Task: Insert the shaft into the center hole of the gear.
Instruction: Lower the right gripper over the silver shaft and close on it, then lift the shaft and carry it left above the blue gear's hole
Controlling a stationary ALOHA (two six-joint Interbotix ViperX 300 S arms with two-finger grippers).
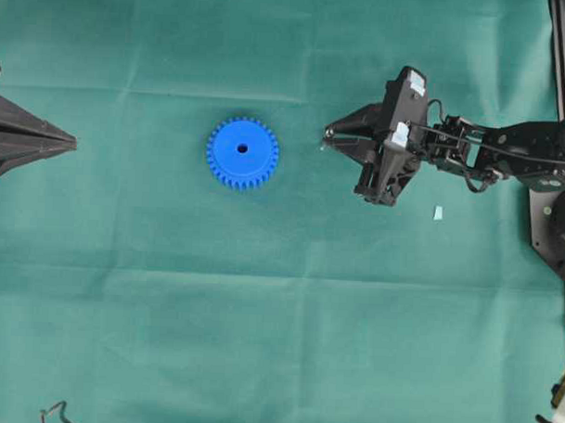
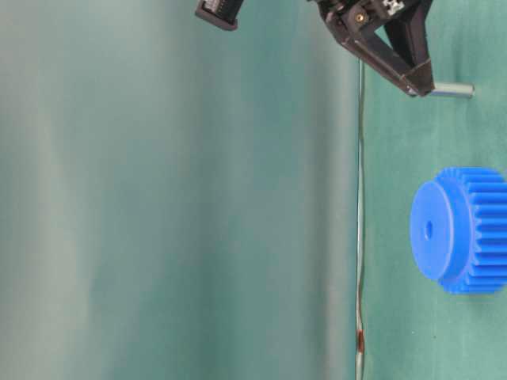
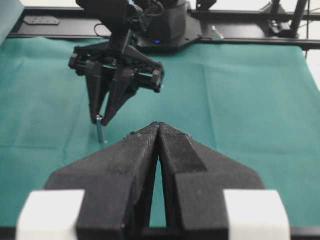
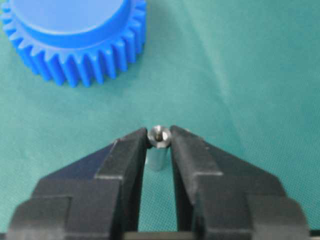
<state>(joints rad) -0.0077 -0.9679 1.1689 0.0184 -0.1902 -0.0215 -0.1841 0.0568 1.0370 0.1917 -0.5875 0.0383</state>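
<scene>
Between the right gripper [image 4: 159,137] fingertips: the shaft [image 4: 158,149], pinched upright.
Beyond it, well apart on the green cloth [image 1: 259,341] (flat, center hole [image 1: 242,149] upward), the gear [image 1: 242,153]; farther off, left gripper [image 1: 69,145], closed on nothing.

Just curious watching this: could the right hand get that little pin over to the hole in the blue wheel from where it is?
Probably yes. The right hand grips the shaft, and only bare cloth lies between it and the gear.

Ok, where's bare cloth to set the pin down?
Bare cloth lies between the gear and the left hand, and across the whole near half below them. It is tighter between the gear and the right hand gripping the shaft.
</scene>
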